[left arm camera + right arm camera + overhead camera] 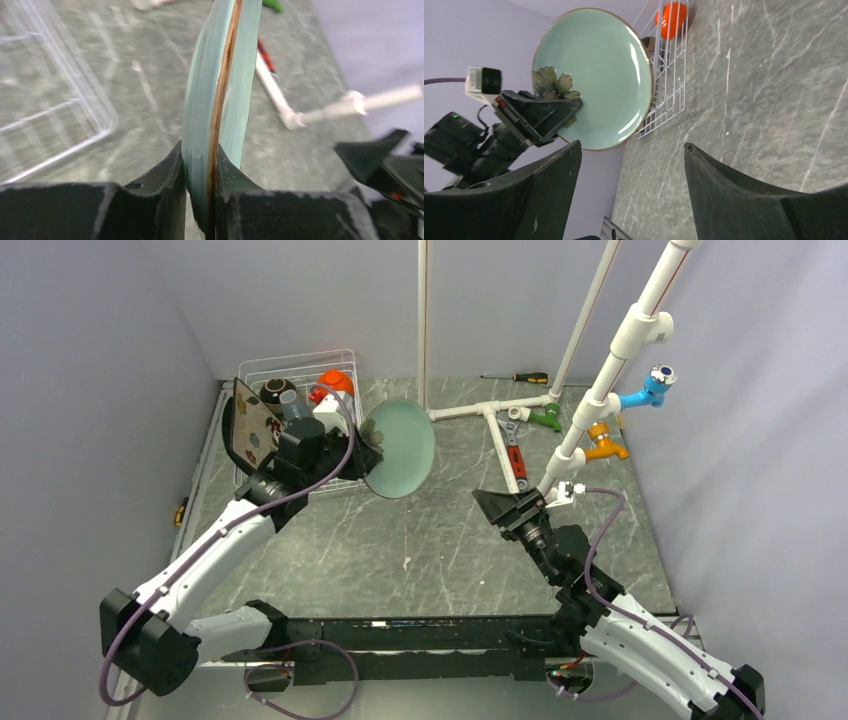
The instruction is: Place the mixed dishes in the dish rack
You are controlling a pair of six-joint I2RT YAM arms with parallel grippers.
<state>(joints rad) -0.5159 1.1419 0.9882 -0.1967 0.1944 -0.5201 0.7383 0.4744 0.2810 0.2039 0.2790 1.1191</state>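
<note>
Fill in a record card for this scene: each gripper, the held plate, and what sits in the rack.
left gripper: shut on the rim of the pale green plate
pale green plate: on edge, beside the dish rack, not yet inside
right gripper: open, empty
in the rack: floral plate upright, dark brown bowl, orange bowl

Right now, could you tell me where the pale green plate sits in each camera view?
Top external: pale green plate at centre, just right of the dish rack.
Left wrist: edge-on at centre, clamped in the left gripper.
Right wrist: upper left, face-on.
Shared landmark: the dish rack beside it.
</note>
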